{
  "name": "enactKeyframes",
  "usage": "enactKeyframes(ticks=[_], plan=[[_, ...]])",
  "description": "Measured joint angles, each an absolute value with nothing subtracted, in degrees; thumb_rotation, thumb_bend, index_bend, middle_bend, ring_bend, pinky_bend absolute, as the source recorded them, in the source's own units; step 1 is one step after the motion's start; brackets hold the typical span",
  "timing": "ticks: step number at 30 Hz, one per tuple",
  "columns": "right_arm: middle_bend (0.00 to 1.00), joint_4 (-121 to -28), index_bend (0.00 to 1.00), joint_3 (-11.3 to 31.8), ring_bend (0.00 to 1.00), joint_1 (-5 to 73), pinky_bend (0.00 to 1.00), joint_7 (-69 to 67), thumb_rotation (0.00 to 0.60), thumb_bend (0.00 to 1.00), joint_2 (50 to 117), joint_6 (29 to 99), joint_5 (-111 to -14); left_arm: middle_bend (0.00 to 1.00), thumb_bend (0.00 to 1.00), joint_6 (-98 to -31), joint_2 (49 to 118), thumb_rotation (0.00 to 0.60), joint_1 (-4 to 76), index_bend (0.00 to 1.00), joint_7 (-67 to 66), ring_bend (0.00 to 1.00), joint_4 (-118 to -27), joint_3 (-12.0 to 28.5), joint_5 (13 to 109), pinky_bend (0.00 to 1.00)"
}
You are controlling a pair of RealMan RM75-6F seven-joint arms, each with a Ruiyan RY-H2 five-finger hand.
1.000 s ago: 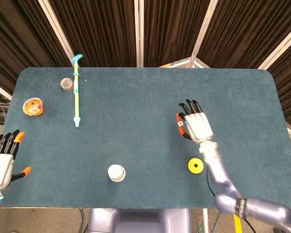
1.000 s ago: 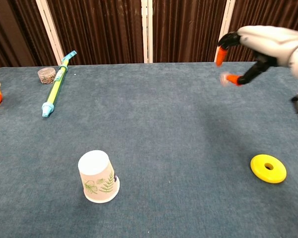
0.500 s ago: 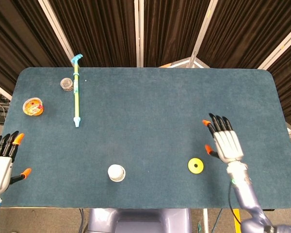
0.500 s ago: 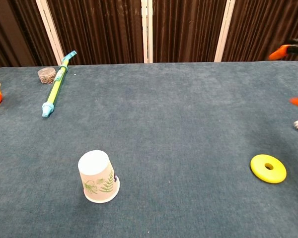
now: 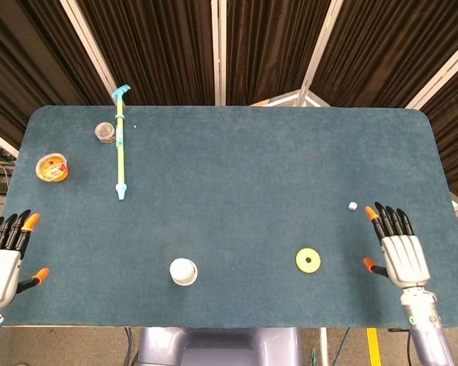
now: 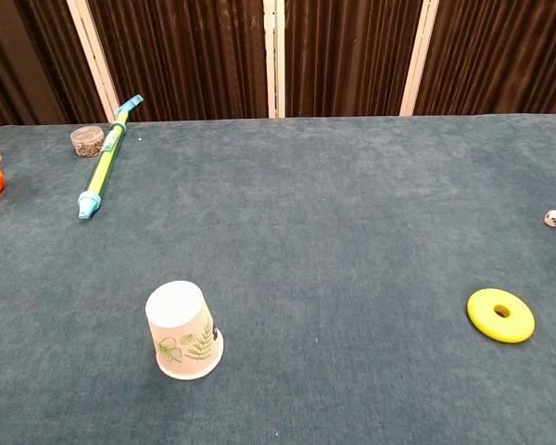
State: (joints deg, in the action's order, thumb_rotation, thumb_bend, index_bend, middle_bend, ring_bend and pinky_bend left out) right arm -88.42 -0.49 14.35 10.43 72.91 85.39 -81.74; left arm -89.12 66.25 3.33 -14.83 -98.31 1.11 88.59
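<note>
Since the frame one second ago, my right robot hand (image 5: 401,255) has drawn back from the middle right of the head view to the lower right corner, and a small white die (image 5: 352,207) now lies on the table (image 5: 237,152) where none showed before. My reading is that the die has left my right robot hand and stands released. It rests by itself in the right part of the head view, just up and left of my fingertips (image 5: 372,214) and not touching them; the chest view shows it at the far right edge, with dark pips that I cannot count.

My right robot hand is flat, fingers spread, holding nothing. A yellow ring (image 5: 308,261) lies to its left, apart from both the hand and the die. My left robot hand (image 5: 4,259) sits at the lower left edge of the head view, fingers likewise spread and empty, in much the same place as before.

Further out, an upturned paper cup (image 6: 183,330) printed with green leaves stands at lower centre. A long green and blue stick (image 5: 120,142) lies in the upper left, a small round jar (image 5: 104,132) just beside it, and an orange tub (image 5: 51,168) nearer the left edge. These four have not shifted.

No brand, label or legible writing appears on any item.
</note>
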Motion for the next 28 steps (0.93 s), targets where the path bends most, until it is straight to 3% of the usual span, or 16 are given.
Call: enactKeyframes(ticks=[9, 28], plan=[[0.0, -85.4, 0.0, -0.3, 0.0, 11.0, 0.0, 10.8, 0.6, 0.0, 73.0, 90.1, -84.2, 0.0, 0.03, -89.5, 66.5, 0.6, 3.1, 0.0, -14.9, 0.0, -98.1, 1.1, 89.1, 0.0], [0.0, -86.4, 0.0, 1.5, 0.0, 8.9, 0.0, 9.2, 0.6, 0.0, 72.4, 89.1, -85.8, 0.0, 0.03, -89.5, 66.7, 0.6, 3.0, 0.0, -15.8, 0.0, -98.4, 0.9, 90.0, 0.0]])
